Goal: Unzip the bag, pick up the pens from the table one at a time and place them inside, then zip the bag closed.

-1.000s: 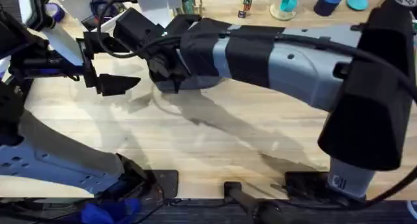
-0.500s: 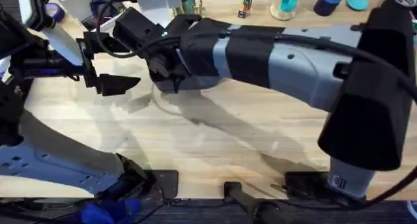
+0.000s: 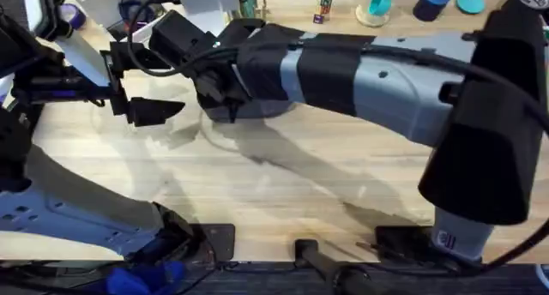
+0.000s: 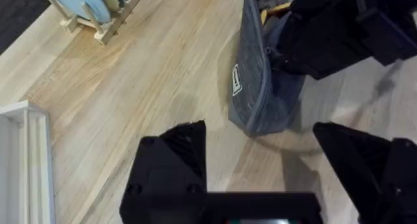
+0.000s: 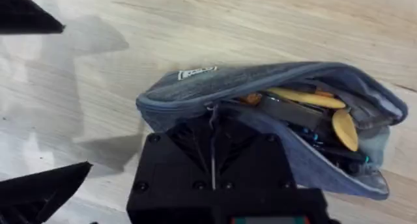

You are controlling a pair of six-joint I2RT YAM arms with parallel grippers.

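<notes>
**Grey pouch gaping, zipper in the right claw**

Pale wood planks run the length of the table [image 3: 283,188], grain plain to see. Over on the left, the left gripper [image 3: 147,109] hangs well above the boards with its black fingers [image 4: 186,142] spread wide and nothing between them. From its wrist view the bag [image 4: 257,87] lies just beyond the fingertips, not touching them.

Moving right, the bag sits on the far-left part of the table, mostly tucked under the right arm [image 3: 360,76], which reaches across from the lower right. It is a grey-blue felt-like fabric pouch, oblong, with a small white-edged label sewn on its side. Its top is partly unzipped and the mouth sags open; yellow and dark things show inside, too jumbled to tell apart.

The right gripper [image 5: 213,136] is down on the bag's top edge, its fingers pinched narrow around what looks like the zipper pull [image 5: 212,116] at the closed end of the opening.
</notes>
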